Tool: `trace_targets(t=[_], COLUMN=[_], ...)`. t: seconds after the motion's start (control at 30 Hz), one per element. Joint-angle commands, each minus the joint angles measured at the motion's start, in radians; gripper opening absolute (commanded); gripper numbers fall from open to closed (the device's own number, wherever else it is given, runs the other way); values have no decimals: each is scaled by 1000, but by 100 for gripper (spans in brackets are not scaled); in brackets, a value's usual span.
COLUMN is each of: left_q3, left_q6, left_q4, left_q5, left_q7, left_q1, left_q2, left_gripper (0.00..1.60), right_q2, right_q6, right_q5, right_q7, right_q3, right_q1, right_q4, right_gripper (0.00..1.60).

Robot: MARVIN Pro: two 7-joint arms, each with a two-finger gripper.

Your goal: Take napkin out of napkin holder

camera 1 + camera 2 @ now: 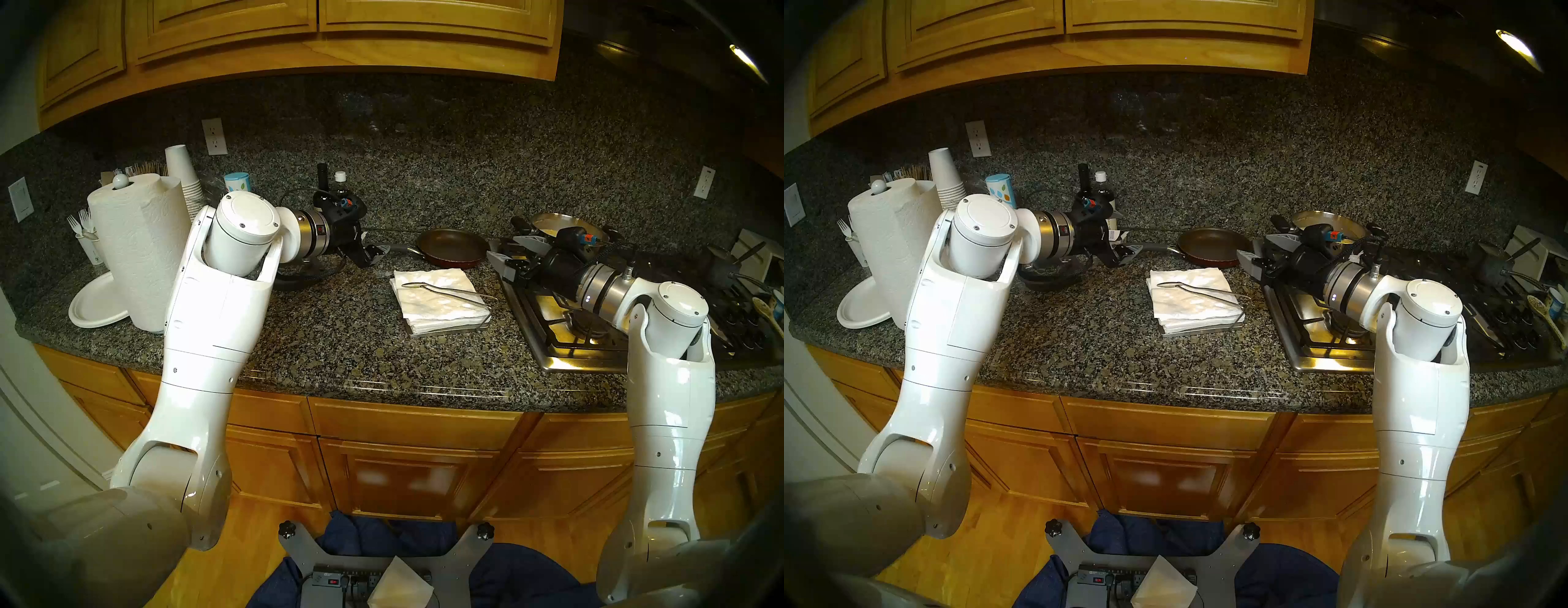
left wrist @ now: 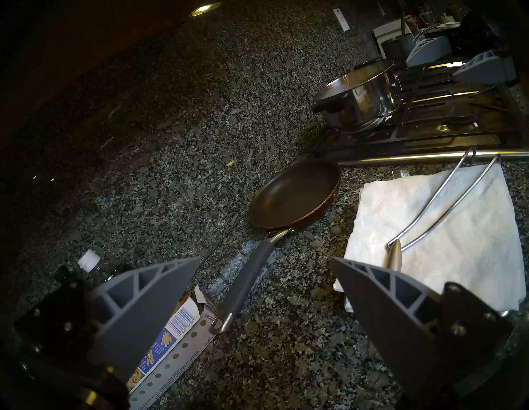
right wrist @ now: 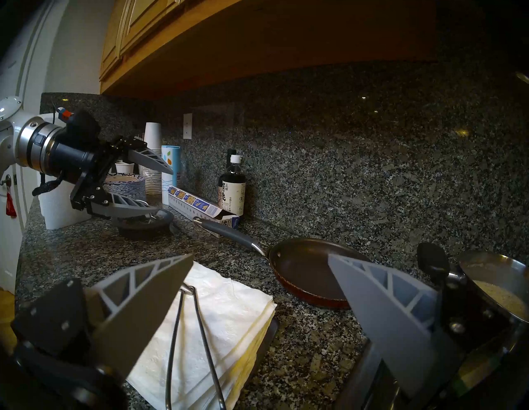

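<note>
Napkin holder point(image 1: 445, 330): flat silver tray mid-counter, just left of the gas cooktop point(image 1: 564, 327), near side of the frying pan point(image 1: 452, 252). Thick stack of white embossed napkins on it, edges fanned and slightly skewed. Top napkin point(image 1: 441, 297) crinkled, lying flat, pinned by the wire arm point(image 1: 454, 292); its leaf-shaped weight rests on the stack's far-left area, hinge at the tray's right edge.

Left gripper point(image 1: 373, 254) hovers left of the stack near the pan handle, jaws apart, nothing between them. Right gripper point(image 1: 500, 259) over the cooktop's left edge, jaws also spread wide, empty.

Surface: dark speckled granite countertop point(image 1: 339, 352) with matching backsplash. Paper towel roll point(image 1: 140, 250), paper plate and cup stack far left. Steel pot point(image 2: 360, 97) on a far burner. Wood cabinets above and below, wood floor.
</note>
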Motion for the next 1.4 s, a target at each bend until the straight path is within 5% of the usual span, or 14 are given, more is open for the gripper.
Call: trace_targets(t=[0.0,0.5,1.1,1.37], left_q3=[-17,-18,85,95], left_q6=[-29,-38,-67,-87], left_q4=[-8,18,46,63], left_q5=[-66,-91,24,26], left_q7=[-75,-154,-129,-142], left_q1=[-50,-49,-57,-54], left_q2=[-1,-11,-6,-10], left_gripper=[160,160,160,107], right_q2=[8,13,11,10], right_q6=[-6,-28,-25,-26], right_q5=[9,-21,-22,-17], right_q7=[18,10,14,12], right_q3=[-19,-74,-76,-71], right_q1=[36,49,48,45], right_q4=[-11,18,13,8], right_gripper=[160,160,160,160])
